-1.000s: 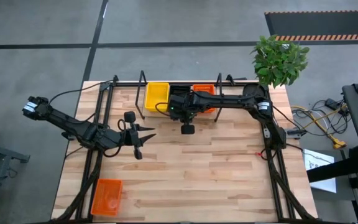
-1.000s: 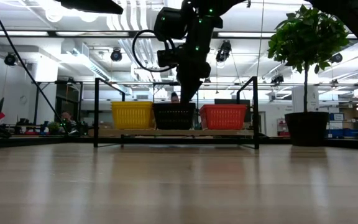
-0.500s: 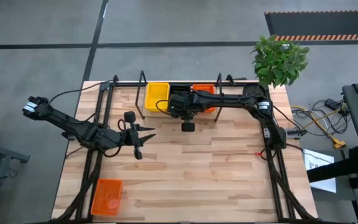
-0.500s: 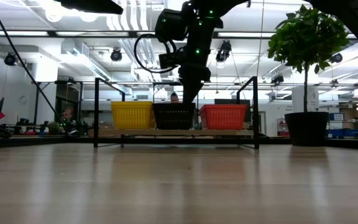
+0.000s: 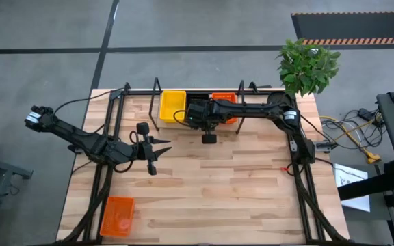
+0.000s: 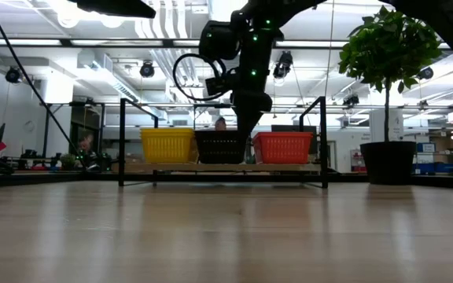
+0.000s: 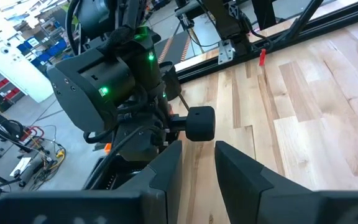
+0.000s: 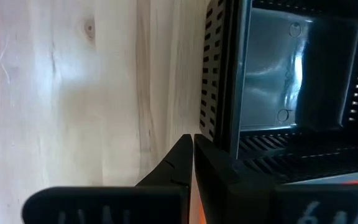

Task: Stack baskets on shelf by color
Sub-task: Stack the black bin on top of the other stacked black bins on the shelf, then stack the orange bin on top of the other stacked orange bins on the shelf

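Observation:
Three baskets sit side by side in the black wire shelf (image 6: 121, 141) at the table's far edge: yellow (image 5: 172, 104), black (image 6: 220, 146) and orange (image 6: 281, 147). My right arm covers most of the black basket in the high view. My right gripper (image 8: 192, 146) is shut and points down at the black basket's near wall (image 8: 219, 93), by its right end (image 6: 246, 134). Another orange basket (image 5: 117, 215) lies on the table's near left corner. My left gripper (image 5: 167, 145) hovers open over the table's left half, away from every basket. My right gripper's shut fingertips (image 8: 182, 155) stand from above right beside the outer face of the black basket's near wall (image 8: 211, 118). Whether they touch that wall I cannot tell. The basket rests on the shelf's wood floor.
A potted plant (image 5: 308, 65) stands at the far right corner, beside the shelf. The shelf's upright loop ends (image 6: 323, 141) rise on both sides of the baskets. Bare wood (image 5: 231, 184) spreads over the middle and near right of the table.
My right gripper has shifted a little toward the table's far edge, toward the black basket's near wall. The baskets have kept still.

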Robot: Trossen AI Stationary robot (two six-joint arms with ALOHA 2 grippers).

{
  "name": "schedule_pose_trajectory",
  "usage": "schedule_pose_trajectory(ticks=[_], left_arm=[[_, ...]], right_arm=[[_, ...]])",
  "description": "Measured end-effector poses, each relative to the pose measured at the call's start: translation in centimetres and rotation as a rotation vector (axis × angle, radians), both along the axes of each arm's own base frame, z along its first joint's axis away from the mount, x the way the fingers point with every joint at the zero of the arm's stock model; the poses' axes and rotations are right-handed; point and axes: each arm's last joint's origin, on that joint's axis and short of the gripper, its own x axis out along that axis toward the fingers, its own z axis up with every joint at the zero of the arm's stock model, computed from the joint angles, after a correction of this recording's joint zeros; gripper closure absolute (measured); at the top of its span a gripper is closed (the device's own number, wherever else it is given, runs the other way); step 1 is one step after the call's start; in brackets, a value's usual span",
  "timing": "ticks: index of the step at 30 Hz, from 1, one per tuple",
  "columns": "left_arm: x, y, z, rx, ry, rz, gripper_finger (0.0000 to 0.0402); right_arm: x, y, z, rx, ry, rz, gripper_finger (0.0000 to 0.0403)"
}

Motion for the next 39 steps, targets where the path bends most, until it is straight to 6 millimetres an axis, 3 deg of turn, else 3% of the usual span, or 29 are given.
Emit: schedule_pose_trajectory(ticks=[9,13,18,26,33,39], left_arm=[[0.0,0.0,0.0,0.000,0.000,0.000,0.0322],[0.0,0.0,0.0,-0.001,0.000,0.000,0.0322],[0.0,0.0,0.0,-0.001,0.000,0.000,0.0322],[0.0,0.0,0.0,-0.008,-0.002,0.002,0.0322],[0.0,0.0,0.0,-0.009,-0.003,0.002,0.0322],[0.0,0.0,0.0,-0.012,-0.009,0.002,0.0322]], right_arm=[[0.0,0.0,0.0,0.005,-0.002,0.000,0.0394],[0.0,0.7,0.6,0.085,-0.037,0.008,0.0394],[-0.9,3.1,2.7,0.130,-0.082,0.040,0.0394],[-3.1,8.8,3.9,0.145,-0.185,0.123,0.0394],[-5.6,13.3,1.9,0.157,-0.448,0.244,0.0394],[-7.5,15.6,-1.7,0.134,-0.731,0.393,0.0394]])
